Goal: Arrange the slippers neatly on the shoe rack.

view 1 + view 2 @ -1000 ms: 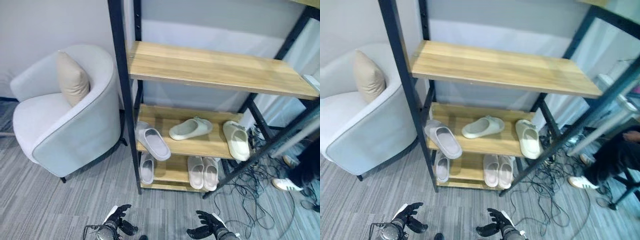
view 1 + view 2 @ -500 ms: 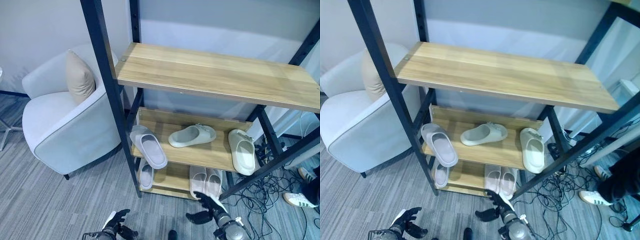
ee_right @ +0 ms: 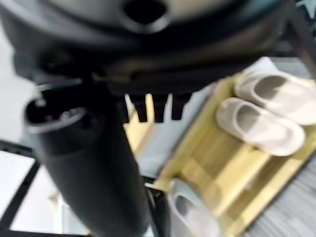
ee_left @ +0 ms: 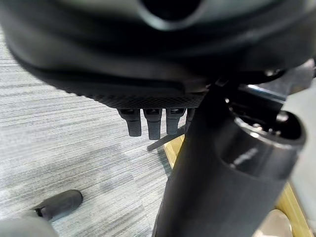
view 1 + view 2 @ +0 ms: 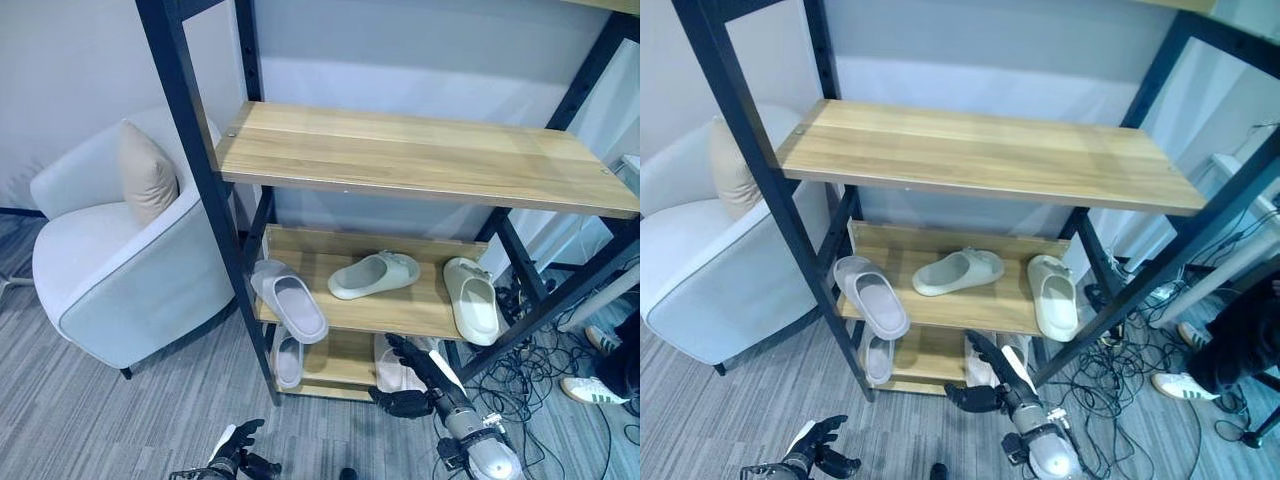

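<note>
On the rack's middle shelf [image 5: 400, 312] a grey slipper [image 5: 290, 300] hangs over the front edge at the left. A pale green slipper [image 5: 373, 274] lies crosswise in the middle, and its mate [image 5: 470, 300] points forward at the right. The bottom shelf holds one grey slipper [image 5: 287, 358] and a pinkish-white pair [image 3: 266, 118]. My right hand [image 5: 430, 383] is open, its straight fingers reaching in front of that pair and hiding part of it. Low over the floor, my left hand [image 5: 235, 455] is open and holds nothing.
A wide wooden upper shelf [image 5: 420, 150] sits between the black posts [image 5: 200, 170]. A light armchair [image 5: 110, 270] with a beige cushion [image 5: 145, 170] stands left of the rack. Cables [image 5: 545, 375] sprawl on the floor at the right, by a person's white shoe [image 5: 583, 388].
My right hand has risen from near the floor and gone forward to the front of the bottom shelf. The camera has shifted. My left hand stays low.
</note>
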Tool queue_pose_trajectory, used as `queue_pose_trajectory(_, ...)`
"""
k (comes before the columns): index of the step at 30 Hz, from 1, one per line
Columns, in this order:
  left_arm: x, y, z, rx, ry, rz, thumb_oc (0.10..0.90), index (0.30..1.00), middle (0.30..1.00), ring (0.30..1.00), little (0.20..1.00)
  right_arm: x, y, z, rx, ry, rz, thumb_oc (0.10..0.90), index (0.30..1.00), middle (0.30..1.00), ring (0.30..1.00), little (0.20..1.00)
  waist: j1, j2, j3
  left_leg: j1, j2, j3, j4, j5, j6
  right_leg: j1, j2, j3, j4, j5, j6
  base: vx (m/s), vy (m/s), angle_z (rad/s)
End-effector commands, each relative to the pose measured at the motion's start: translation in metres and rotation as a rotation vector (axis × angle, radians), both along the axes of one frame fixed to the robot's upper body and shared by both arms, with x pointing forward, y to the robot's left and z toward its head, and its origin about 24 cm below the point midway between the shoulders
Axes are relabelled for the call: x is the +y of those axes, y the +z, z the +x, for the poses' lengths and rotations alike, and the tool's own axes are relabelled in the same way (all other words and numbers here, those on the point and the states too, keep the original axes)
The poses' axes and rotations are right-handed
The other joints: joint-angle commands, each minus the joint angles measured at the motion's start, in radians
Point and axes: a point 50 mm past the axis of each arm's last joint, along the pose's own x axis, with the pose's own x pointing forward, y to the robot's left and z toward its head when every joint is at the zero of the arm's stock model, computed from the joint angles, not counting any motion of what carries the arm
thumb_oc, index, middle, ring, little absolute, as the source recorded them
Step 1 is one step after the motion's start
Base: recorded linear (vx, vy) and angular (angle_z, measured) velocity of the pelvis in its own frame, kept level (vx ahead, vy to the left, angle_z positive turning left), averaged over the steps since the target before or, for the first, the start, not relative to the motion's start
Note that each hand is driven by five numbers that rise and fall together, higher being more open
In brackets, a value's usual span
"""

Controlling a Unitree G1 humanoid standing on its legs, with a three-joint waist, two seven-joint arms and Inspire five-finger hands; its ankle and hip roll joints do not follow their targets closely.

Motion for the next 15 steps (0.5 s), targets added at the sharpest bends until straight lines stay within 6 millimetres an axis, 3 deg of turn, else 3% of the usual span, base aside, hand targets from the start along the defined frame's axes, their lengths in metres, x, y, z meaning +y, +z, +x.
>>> queue_pose_trajectory(1,-0.008,0.005,0.009,-0.068,-0.025,-0.017,0.8,0.9,0.9,0.9,0.9,0.0,0.079,0.035,-0.435,0.011,0.005,0.8,0.9,0.9,0.9,0.9,0.009,-0.006,-0.039,-0.061,-0.027,0.027,0.003,0.051,-0.009,0.076,-0.02,0.0,0.025,-0.026,0.048,0.07,0.028,-0.01)
queue_pose_trajectory(9,-0.011,0.001,0.0,-0.039,-0.049,-0.021,0.8,0.9,0.9,0.9,0.9,0.005,0.104,0.057,-0.572,0.002,-0.04,0.8,0.9,0.9,0.9,0.9,0.035,-0.006,-0.033,-0.066,-0.028,0.016,0.003,0.039,-0.01,0.079,-0.024,-0.014,0.01,-0.03,0.049,0.02,0.012,0.01)
queue_pose_trajectory(15,-0.014,0.0,0.0,-0.029,-0.064,-0.021,0.8,0.9,0.9,0.9,0.9,0.011,0.122,0.088,-0.652,-0.021,-0.056,0.8,0.9,0.9,0.9,0.9,0.074,-0.016,-0.015,-0.092,-0.025,0.004,0.003,0.042,-0.012,0.058,-0.024,-0.026,0.005,-0.029,0.053,0.0,0.01,0.09)
